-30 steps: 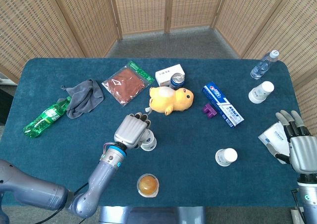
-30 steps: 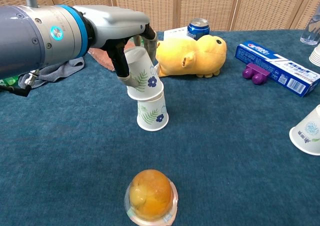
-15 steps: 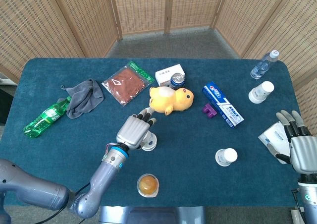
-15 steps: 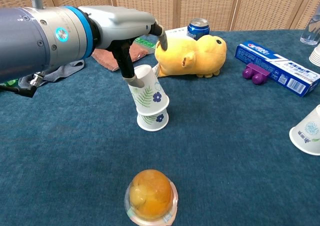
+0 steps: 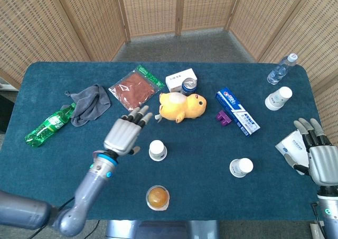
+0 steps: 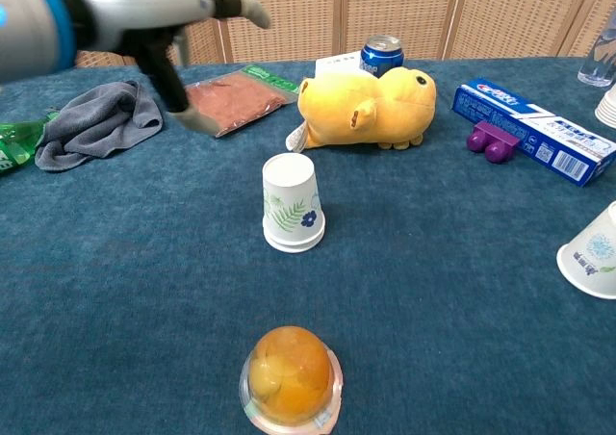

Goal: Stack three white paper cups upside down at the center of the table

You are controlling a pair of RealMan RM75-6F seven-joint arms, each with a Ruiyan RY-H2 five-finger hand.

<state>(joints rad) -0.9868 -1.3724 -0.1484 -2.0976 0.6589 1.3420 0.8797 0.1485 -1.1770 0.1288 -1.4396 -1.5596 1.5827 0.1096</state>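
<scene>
Three paper cup positions (image 5: 157,149) (image 5: 241,167) (image 5: 278,98), two bottles (image 5: 48,125) (image 5: 281,69), one plush duck (image 5: 182,106), one can (image 5: 188,85), one toothpaste box (image 5: 237,111), one cloth (image 5: 90,104)

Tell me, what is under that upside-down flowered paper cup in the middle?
A second rim peeks out below the flowered paper cup, so another cup sits nested beneath it on the blue table. Its inside is hidden.

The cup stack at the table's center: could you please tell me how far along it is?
Done: the stack stands upside down, apparently two cups by its doubled rim. In hand: nothing; left hand and right hand are open. Left: a third, such as the loose cup.
</scene>
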